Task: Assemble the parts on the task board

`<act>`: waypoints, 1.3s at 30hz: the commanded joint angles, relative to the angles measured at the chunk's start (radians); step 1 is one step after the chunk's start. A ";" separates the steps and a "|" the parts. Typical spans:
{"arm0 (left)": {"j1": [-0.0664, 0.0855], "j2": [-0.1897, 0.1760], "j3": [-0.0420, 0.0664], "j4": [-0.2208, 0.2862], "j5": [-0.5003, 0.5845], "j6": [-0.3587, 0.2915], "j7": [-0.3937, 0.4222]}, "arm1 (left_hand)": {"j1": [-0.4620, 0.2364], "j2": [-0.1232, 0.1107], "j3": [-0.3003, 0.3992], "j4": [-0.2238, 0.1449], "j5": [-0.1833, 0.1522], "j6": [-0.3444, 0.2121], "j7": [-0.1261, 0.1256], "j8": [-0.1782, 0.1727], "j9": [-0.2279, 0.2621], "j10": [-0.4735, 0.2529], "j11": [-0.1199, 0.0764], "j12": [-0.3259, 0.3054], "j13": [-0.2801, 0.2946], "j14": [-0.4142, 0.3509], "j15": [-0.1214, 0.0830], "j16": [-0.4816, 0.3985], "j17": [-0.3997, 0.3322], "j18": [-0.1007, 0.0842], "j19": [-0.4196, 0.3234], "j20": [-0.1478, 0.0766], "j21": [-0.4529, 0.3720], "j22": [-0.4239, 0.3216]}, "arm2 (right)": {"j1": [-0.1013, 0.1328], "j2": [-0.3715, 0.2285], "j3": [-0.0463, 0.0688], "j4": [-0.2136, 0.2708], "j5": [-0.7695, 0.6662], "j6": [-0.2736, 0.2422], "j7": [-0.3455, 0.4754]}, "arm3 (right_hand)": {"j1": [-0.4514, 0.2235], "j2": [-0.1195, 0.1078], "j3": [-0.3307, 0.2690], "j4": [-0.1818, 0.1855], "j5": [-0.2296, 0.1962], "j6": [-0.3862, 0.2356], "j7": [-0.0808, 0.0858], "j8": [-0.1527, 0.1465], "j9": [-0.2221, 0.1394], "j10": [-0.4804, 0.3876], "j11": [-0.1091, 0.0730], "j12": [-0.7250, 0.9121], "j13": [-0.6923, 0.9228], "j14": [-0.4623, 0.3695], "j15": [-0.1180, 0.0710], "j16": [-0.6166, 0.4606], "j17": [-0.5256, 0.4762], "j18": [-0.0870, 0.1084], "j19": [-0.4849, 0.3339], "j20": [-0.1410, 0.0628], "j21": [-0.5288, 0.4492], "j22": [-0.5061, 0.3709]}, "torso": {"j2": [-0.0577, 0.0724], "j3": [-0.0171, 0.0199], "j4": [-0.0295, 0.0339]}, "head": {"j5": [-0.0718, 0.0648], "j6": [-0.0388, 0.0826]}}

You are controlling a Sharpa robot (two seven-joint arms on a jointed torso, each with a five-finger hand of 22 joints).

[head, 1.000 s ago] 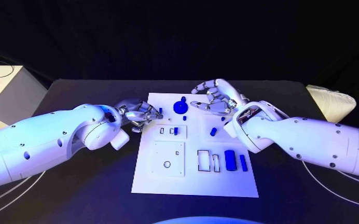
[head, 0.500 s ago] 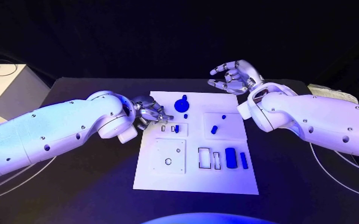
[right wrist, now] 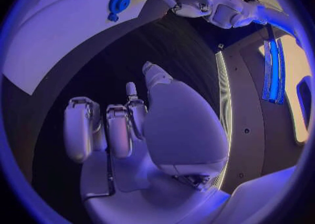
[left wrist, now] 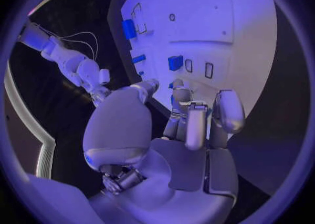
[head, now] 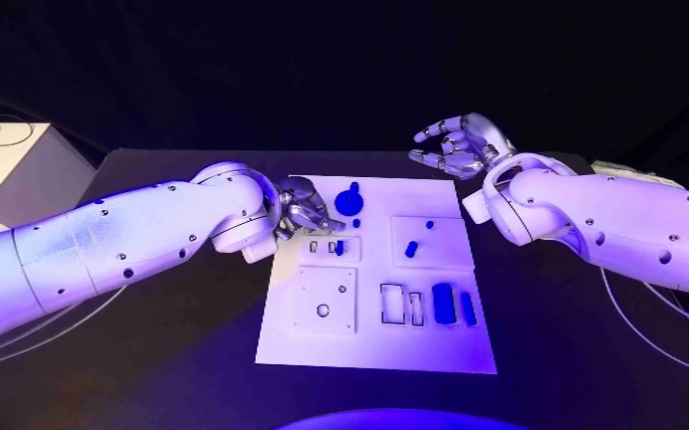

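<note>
The task board (head: 376, 345) lies flat in the middle of the black table (head: 143, 350), its long side running away from the robot. The left hand (head: 305, 209) sits over the board's edge at about ten o'clock from the board's centre, fingers drawn together and pointing down at the plate; in the left wrist view its fingertips (left wrist: 178, 93) come down close to a small blue part (left wrist: 175, 62) beside two little slots, but whether anything is pinched between them I cannot tell. Just beside this hand, toward one o'clock of it, stands the round blue part (head: 349, 202) with a stem rising from it. The right hand (head: 457, 148) is held up off the table, beyond the board's far corner at about one o'clock from the board's centre, fingers loosely curled and apart, with nothing in them. Well apart from it, toward seven o'clock, a short blue part (head: 411, 248) lies tilted on a raised white square. At about four o'clock from the board's centre two upright blue blocks (head: 442, 302) stand side by side next to two empty outlined slots.
</note>
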 commanded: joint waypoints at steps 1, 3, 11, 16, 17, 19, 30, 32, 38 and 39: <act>0.004 0.018 0.000 -0.020 -0.045 0.073 -0.020 | -0.013 0.000 -0.008 0.005 -0.001 -0.009 0.001 0.005 0.003 -0.001 0.002 0.005 -0.001 0.042 -0.005 0.003 0.103 -0.020 0.006 -0.003 0.004 0.002 | 0.001 0.004 0.000 -0.006 0.001 0.033 -0.015 | -0.014 0.002 0.001 0.003 0.007 -0.008 0.002 0.007 0.000 -0.010 0.002 -0.007 0.092 0.085 0.001 0.000 0.187 0.006 0.032 0.004 -0.003 0.136 | 0.001 -0.0005 0.0018 | 0.000 -0.002; 0.007 0.029 -0.002 -0.032 -0.050 0.089 -0.022 | -0.024 0.002 -0.017 0.006 -0.001 -0.013 0.001 0.006 0.009 -0.004 0.002 0.004 -0.003 0.041 -0.004 0.002 0.101 -0.020 0.008 -0.002 0.005 0.005 | 0.001 0.005 0.000 -0.008 0.000 0.036 -0.017 | -0.017 0.001 0.000 0.003 0.007 -0.009 0.002 0.007 0.000 -0.011 0.002 -0.008 0.091 0.084 0.001 0.000 0.187 0.006 0.031 0.004 -0.005 0.135 | 0.002 -0.0016 0.0012 | 0.000 -0.002; 0.014 0.063 -0.011 -0.072 -0.060 0.145 -0.028 | -0.042 0.005 -0.037 0.006 -0.001 -0.018 0.001 0.007 0.019 -0.006 0.003 0.007 0.000 0.041 -0.003 0.003 0.103 -0.021 0.010 -0.001 0.007 0.008 | 0.001 0.011 0.000 -0.015 -0.006 0.050 -0.020 | -0.056 -0.007 -0.015 0.004 0.014 -0.022 0.003 0.012 0.001 -0.027 0.004 -0.020 0.077 0.081 0.003 -0.007 0.174 0.010 0.024 0.006 -0.024 0.124 | 0.004 -0.0029 0.0021 | 0.000 -0.001; 0.016 0.074 -0.015 -0.083 -0.066 0.190 -0.033 | -0.053 0.009 -0.049 0.006 -0.002 -0.022 0.002 0.008 0.025 -0.013 0.004 0.003 -0.007 0.039 -0.003 0.002 0.101 -0.021 0.007 -0.001 0.005 0.006 | 0.001 0.014 0.000 -0.020 -0.006 0.053 -0.020 | -0.066 -0.004 -0.021 0.003 0.018 -0.028 0.004 0.015 0.001 -0.068 0.005 -0.060 0.038 0.072 0.004 -0.021 0.149 0.018 0.009 0.007 -0.063 0.100 | 0.005 -0.0037 0.0026 | -0.001 -0.003; 0.016 0.076 -0.015 -0.085 -0.067 0.194 -0.034 | -0.053 0.009 -0.049 0.006 -0.002 -0.022 0.002 0.008 0.026 -0.013 0.004 0.003 -0.007 0.039 -0.003 0.002 0.101 -0.021 0.008 -0.001 0.006 0.007 | 0.001 0.015 0.000 -0.020 -0.006 0.053 -0.020 | -0.066 -0.004 -0.021 0.003 0.018 -0.028 0.004 0.015 0.001 -0.068 0.005 -0.060 0.038 0.072 0.004 -0.021 0.149 0.018 0.009 0.007 -0.063 0.100 | 0.005 -0.0038 0.0026 | -0.001 -0.003; 0.016 0.080 -0.016 -0.088 -0.067 0.202 -0.035 | -0.054 0.009 -0.050 0.006 -0.002 -0.022 0.002 0.008 0.026 -0.013 0.004 0.003 -0.007 0.039 -0.002 0.002 0.101 -0.021 0.008 0.000 0.006 0.007 | 0.001 0.017 0.000 -0.022 -0.006 0.053 -0.020 | -0.067 -0.004 -0.022 0.003 0.018 -0.029 0.004 0.015 0.001 -0.071 0.005 -0.062 0.035 0.072 0.004 -0.022 0.148 0.018 0.009 0.007 -0.064 0.099 | 0.006 -0.0038 0.0036 | -0.001 -0.004; 0.016 0.091 -0.018 -0.094 -0.060 0.211 -0.035 | -0.054 0.013 -0.052 0.006 -0.001 -0.022 0.001 0.009 0.028 -0.012 0.004 0.005 -0.004 0.039 -0.002 0.003 0.103 -0.021 0.008 0.000 0.006 0.008 | 0.000 0.025 0.000 -0.027 -0.005 0.057 -0.024 | -0.070 0.000 -0.022 0.003 0.020 -0.032 0.004 0.017 0.002 -0.093 0.005 -0.084 0.013 0.069 0.004 -0.027 0.139 0.021 0.003 0.008 -0.079 0.090 | 0.006 -0.0044 0.0046 | -0.002 -0.007; 0.016 0.091 -0.018 -0.094 -0.059 0.211 -0.035 | -0.054 0.013 -0.052 0.006 -0.001 -0.022 0.001 0.009 0.028 -0.012 0.004 0.005 -0.004 0.039 -0.002 0.003 0.103 -0.021 0.008 0.000 0.006 0.008 | 0.000 0.026 -0.001 -0.028 -0.005 0.058 -0.025 | -0.070 0.001 -0.023 0.003 0.020 -0.033 0.004 0.017 0.002 -0.095 0.005 -0.087 0.011 0.068 0.004 -0.028 0.138 0.022 0.002 0.008 -0.081 0.089 | 0.007 -0.0044 0.0052 | -0.001 -0.007; 0.016 0.093 -0.018 -0.094 -0.055 0.215 -0.035 | -0.048 0.019 -0.054 0.003 0.001 -0.020 0.000 0.012 0.034 -0.013 0.003 0.006 -0.004 0.039 -0.003 0.003 0.103 -0.021 0.008 0.000 0.006 0.009 | -0.001 0.029 -0.001 -0.031 -0.005 0.061 -0.027 | -0.070 0.001 -0.023 0.003 0.020 -0.033 0.004 0.017 0.002 -0.095 0.005 -0.087 0.011 0.068 0.004 -0.028 0.138 0.022 0.002 0.008 -0.081 0.089 | 0.007 -0.0053 0.0047 | -0.002 -0.007; 0.016 0.094 -0.018 -0.094 -0.054 0.216 -0.035 | -0.045 0.020 -0.054 0.002 0.001 -0.020 0.000 0.013 0.035 -0.013 0.002 0.006 -0.003 0.040 -0.003 0.003 0.104 -0.021 0.008 0.000 0.006 0.009 | -0.002 0.029 -0.001 -0.031 -0.005 0.061 -0.028 | -0.070 0.001 -0.023 0.003 0.020 -0.033 0.004 0.017 0.002 -0.095 0.005 -0.087 0.011 0.068 0.004 -0.028 0.138 0.022 0.002 0.008 -0.081 0.089 | 0.007 -0.0053 0.0048 | -0.002 -0.007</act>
